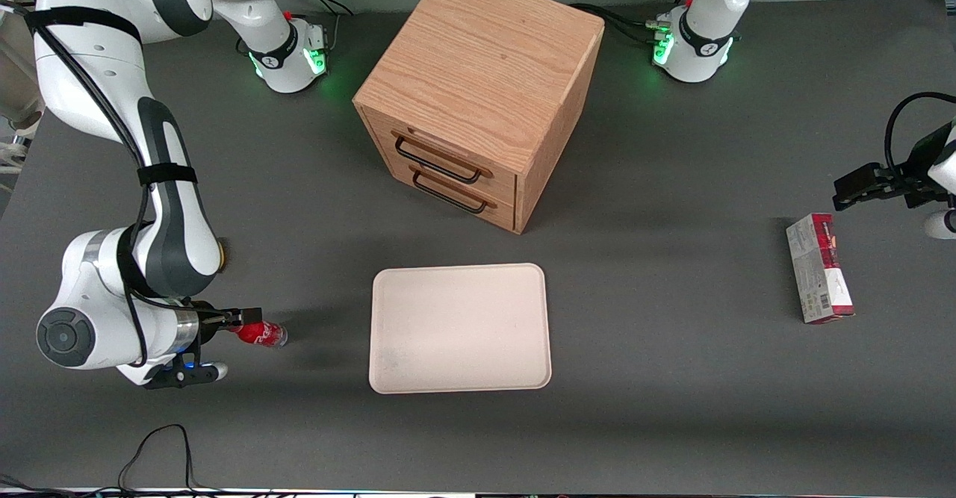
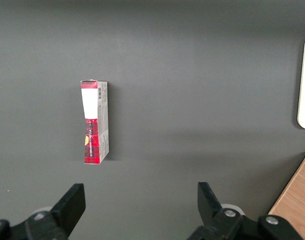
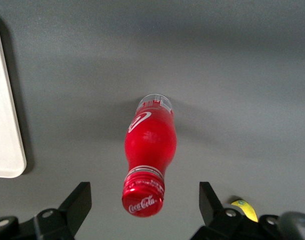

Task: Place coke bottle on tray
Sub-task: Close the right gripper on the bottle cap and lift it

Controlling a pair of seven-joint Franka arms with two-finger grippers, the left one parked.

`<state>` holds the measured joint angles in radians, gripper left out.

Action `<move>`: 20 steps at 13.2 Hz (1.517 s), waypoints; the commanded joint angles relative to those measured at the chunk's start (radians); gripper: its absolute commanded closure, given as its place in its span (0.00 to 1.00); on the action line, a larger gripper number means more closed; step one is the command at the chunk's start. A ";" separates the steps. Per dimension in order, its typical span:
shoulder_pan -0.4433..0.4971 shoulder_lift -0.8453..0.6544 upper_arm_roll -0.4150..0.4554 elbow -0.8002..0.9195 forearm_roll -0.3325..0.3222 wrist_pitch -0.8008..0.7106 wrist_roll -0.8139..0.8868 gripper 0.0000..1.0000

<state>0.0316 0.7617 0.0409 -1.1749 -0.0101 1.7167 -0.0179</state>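
The coke bottle (image 1: 263,334) stood upright on the counter (image 1: 672,393) near the edge at the working arm's end, well apart from the tray (image 1: 461,328), which lay nearer the middle, in front of the drawer cabinet (image 1: 478,95). The tool (image 3: 142,202) hovered with its fingers spread wide, released, either side of the red cap and gripping nothing. The bottle looked small, rigid and light, though its smooth rounded body might slip. The narrow neck just under the cap, or the waist, seemed the surest hold; squeezing off-centre could tip it.
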 commanded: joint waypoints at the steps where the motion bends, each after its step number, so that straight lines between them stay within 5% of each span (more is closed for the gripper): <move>1: -0.001 -0.036 0.001 -0.049 -0.019 0.023 0.000 1.00; 10: 0.004 -0.059 0.001 -0.048 -0.019 0.009 0.012 1.00; 17: -0.002 -0.327 -0.001 -0.057 -0.011 -0.283 0.000 1.00; 20: -0.001 -0.529 -0.001 -0.245 -0.011 -0.303 -0.002 1.00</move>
<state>0.0294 0.3958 0.0393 -1.2250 -0.0124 1.3870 -0.0179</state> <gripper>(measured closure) 0.696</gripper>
